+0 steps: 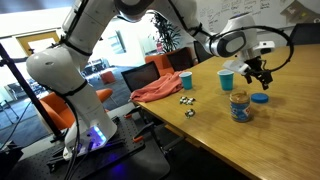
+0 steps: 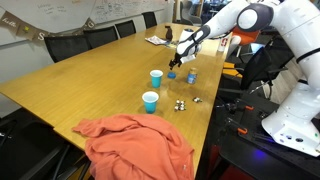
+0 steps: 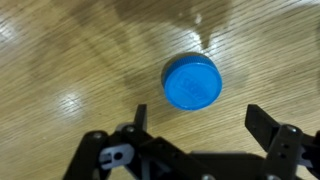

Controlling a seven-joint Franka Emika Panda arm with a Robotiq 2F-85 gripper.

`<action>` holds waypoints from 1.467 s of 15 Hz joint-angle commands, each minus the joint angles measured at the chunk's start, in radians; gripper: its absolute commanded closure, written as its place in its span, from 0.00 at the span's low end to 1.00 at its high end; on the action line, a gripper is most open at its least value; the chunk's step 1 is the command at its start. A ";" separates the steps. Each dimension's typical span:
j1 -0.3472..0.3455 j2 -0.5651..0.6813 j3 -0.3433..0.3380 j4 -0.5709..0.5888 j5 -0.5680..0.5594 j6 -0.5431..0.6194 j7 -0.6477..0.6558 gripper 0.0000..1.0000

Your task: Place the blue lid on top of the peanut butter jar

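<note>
The blue lid (image 3: 191, 81) lies flat on the wooden table, a small round bright-blue disc. It also shows in both exterior views (image 1: 260, 98) (image 2: 171, 73). My gripper (image 3: 200, 125) hangs above it, open and empty, with the lid just beyond the fingertips in the wrist view. The gripper shows in both exterior views (image 1: 258, 72) (image 2: 173, 62). The peanut butter jar (image 1: 240, 105) (image 2: 191, 75) stands upright with no lid, close beside the blue lid.
Two blue cups (image 1: 226, 79) (image 1: 186, 81) stand on the table (image 2: 90, 85). An orange cloth (image 2: 135, 145) lies at one end. Small dark-and-white objects (image 1: 187, 100) lie near the jar. Office chairs line the table's edge.
</note>
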 commanded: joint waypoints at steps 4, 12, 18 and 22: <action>-0.005 0.107 0.015 0.127 0.026 0.013 0.037 0.00; -0.006 0.181 0.022 0.229 0.029 -0.023 0.058 0.00; -0.005 0.210 0.020 0.255 0.025 -0.043 0.056 0.00; -0.005 0.224 0.022 0.264 0.025 -0.048 0.055 0.00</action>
